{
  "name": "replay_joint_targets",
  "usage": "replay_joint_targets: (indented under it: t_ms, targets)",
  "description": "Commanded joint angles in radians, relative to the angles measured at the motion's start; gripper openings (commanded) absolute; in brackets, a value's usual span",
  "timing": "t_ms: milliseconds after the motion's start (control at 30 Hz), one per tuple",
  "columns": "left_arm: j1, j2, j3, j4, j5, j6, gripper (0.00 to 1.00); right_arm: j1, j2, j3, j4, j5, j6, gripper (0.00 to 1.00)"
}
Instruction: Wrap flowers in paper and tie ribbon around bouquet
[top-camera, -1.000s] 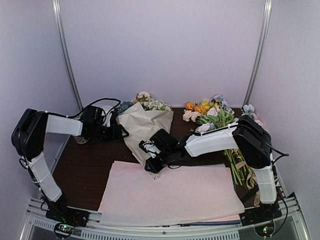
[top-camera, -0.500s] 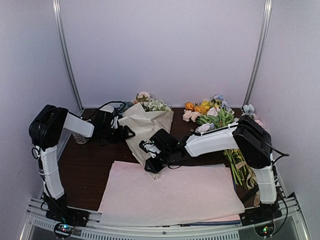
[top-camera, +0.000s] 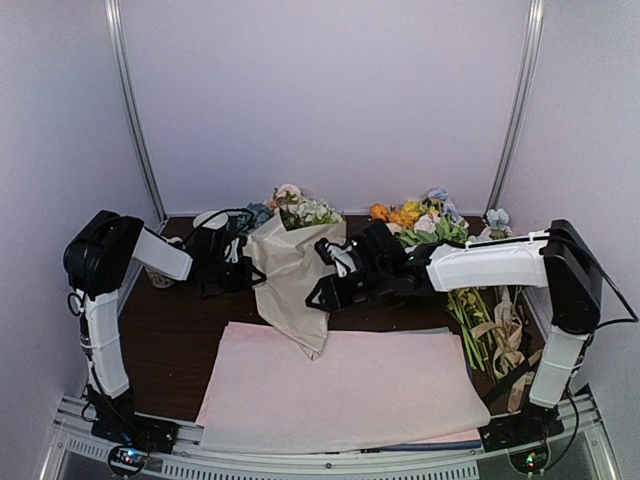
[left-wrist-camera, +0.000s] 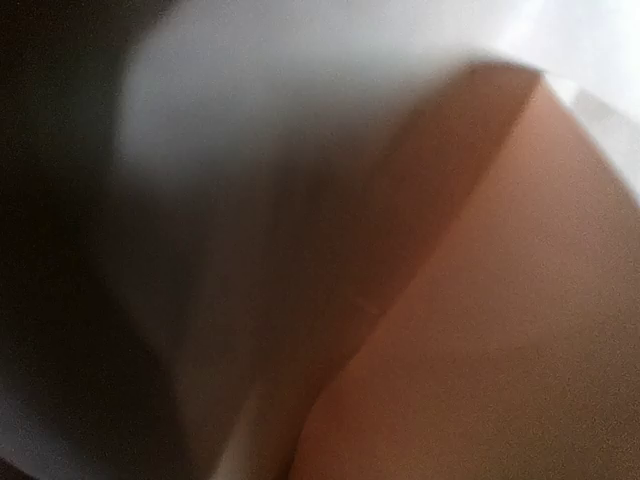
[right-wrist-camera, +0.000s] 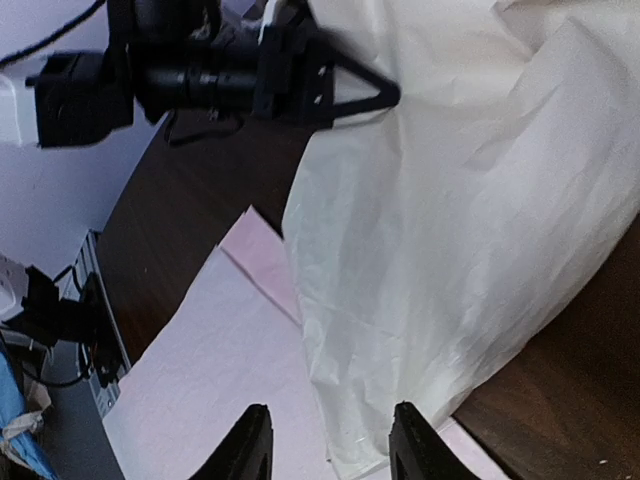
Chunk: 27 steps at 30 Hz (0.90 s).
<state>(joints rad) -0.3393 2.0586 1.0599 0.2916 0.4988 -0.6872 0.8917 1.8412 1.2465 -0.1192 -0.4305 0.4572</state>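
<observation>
Done: flowers sit inside the paper;
Left claw: I clench the paper's edge;
Right claw: released, paper just under it;
To do: tie ribbon.

Top view: high over the table's front edge, facing the back wall. Left wrist: jammed against paper, blurred. Right wrist: close above same paper.

Pale pink sheets lie on the dark table, just beneath the right jaws. A loose orange-yellow bunch lies behind those jaws, to their right.
</observation>
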Motion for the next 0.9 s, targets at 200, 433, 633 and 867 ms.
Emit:
replay_joint_targets:
  t_ms: [200,433,633,867]
  targets:
    - [-0.007,-0.020,-0.029,0.011,0.014,0.034,0.00,-0.120,0.135,0.076,-0.037,0.073,0.116,0.58]
    - [-0.017,-0.027,-0.022,-0.007,0.024,0.058,0.00,-0.115,0.227,0.108,-0.010,0.000,0.159,0.49]
    - [-0.054,-0.064,-0.002,-0.051,0.020,0.105,0.00,-0.115,0.185,0.024,0.048,-0.075,0.189,0.06]
    - [-0.092,-0.146,-0.047,-0.046,0.032,0.137,0.00,-0.096,0.063,-0.120,0.085,-0.119,0.210,0.00]
